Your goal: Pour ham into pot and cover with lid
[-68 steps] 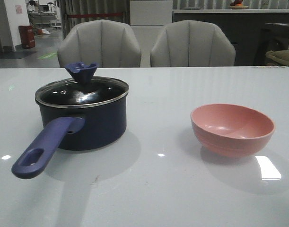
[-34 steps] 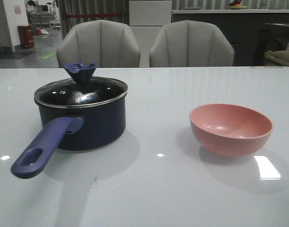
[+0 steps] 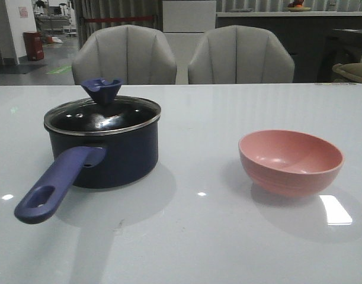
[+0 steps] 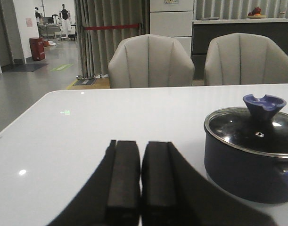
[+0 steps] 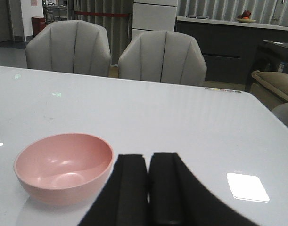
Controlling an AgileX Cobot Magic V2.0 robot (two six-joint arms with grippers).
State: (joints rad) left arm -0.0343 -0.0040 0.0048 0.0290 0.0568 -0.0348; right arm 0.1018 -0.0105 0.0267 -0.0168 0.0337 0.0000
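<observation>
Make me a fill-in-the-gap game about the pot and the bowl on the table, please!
1. The lid sits on top of the ____.
2. The bowl on the white table is the colour ____.
3. The fingers of the left gripper and the right gripper are ____, holding nothing.
4. Inside the bowl there is ____; no ham shows.

Missing words: pot; pink; shut; nothing
</observation>
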